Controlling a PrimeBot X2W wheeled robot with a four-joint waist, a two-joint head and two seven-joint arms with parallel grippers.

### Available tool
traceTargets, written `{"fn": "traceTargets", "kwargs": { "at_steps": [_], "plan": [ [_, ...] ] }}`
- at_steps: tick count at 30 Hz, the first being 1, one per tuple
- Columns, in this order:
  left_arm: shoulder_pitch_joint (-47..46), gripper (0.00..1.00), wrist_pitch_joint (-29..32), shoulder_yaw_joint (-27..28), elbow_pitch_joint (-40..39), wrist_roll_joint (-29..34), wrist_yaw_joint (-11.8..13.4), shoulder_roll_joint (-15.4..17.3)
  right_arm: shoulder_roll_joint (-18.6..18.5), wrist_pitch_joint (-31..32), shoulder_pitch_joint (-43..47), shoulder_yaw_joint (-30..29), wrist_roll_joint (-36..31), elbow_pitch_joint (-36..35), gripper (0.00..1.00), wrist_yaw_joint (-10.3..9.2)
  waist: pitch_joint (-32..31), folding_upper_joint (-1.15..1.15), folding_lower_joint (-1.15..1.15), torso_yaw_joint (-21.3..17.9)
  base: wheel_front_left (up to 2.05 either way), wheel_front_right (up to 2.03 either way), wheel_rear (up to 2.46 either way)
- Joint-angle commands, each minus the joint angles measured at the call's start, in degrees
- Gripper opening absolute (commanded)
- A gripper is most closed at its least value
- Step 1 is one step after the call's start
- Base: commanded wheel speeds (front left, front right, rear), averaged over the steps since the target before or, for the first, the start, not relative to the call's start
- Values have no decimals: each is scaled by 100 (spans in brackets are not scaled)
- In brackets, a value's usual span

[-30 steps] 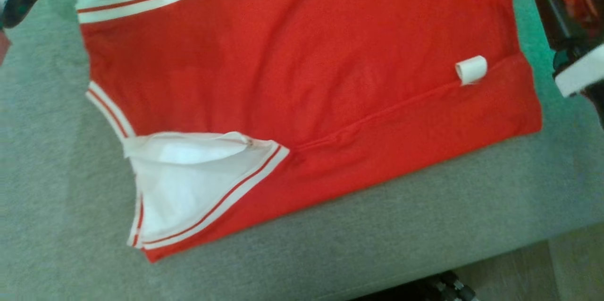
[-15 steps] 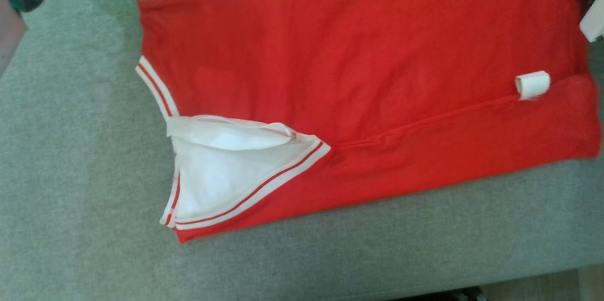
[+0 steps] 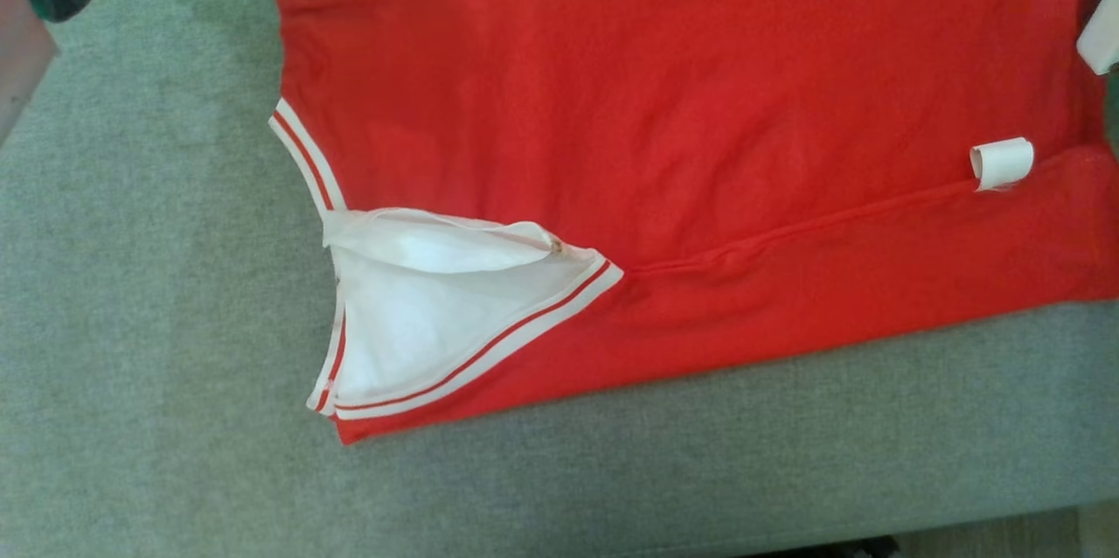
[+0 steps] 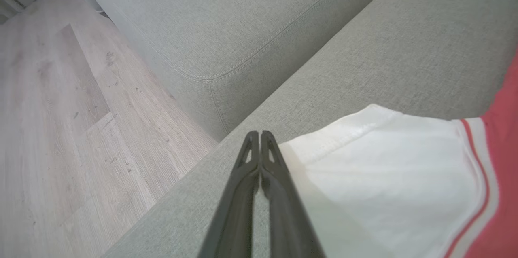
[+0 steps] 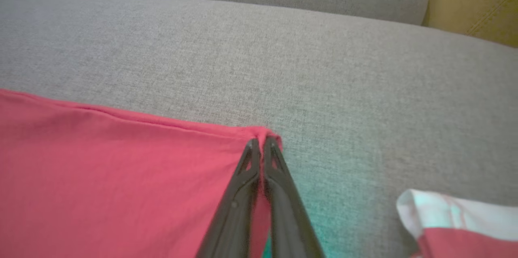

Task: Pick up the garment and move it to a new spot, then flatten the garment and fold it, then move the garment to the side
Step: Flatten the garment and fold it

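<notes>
Garment (image 5: 121,169) corner pinched by right end effector (image 5: 262,141); left end effector (image 4: 259,134) closed on sleeve (image 4: 384,177) corner.

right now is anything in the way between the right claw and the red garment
Nothing visible stands in the way. The right claw is shut on a corner of the red garment with white striped trim, pinching the fabric where it lies on the grey fabric sofa cushion.

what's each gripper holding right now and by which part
Right gripper pinches the red garment at its corner. Left gripper pinches the white sleeve at its corner.
</notes>
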Motion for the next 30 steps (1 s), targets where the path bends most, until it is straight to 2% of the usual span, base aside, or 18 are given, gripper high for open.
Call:
{"fn": "traceTargets", "kwargs": {
  "at_steps": [1,10,16,20,24,25,27,28,30],
  "plan": [
    [-398,0,-124,202,-29,12,10,196,-255,-157,-22,65,28,-38,0,-4,-4,0,0,-2,0,0,0],
    [-692,0,-1391,204,360,554,59,97,-322,-1376,-367,103,319,97,0,-4,-244,0,0,13,0,0,0],
    [-289,0,-1567,185,308,253,44,65,-427,-1712,-3,236,663,-108,0,-4,-547,0,0,64,0,0,0],
    [211,0,-1655,118,-140,111,76,295,-543,-1922,354,319,758,-248,0,-4,-739,0,0,76,0,0,0],
    [836,0,-1763,80,-945,13,352,648,-633,-2089,725,293,820,-302,0,-4,-910,0,0,124,0,0,0],
    [836,0,-1763,80,-945,13,352,648,-633,-2089,725,293,820,-302,0,-4,-910,0,0,124,0,0,0],
    [1339,0,-1838,52,-1669,-61,652,919,-692,-2165,1048,192,856,-326,0,-4,-1019,0,0,202,0,0,0],
    [1339,0,-1838,52,-1669,-61,652,919,-692,-2165,1048,192,856,-326,0,-4,-1019,0,0,202,0,0,0],
    [1679,0,-1880,24,-2144,-121,859,1086,-732,-2192,1268,88,863,-336,0,-4,-1072,0,0,249,0,0,0]
  ]
}}
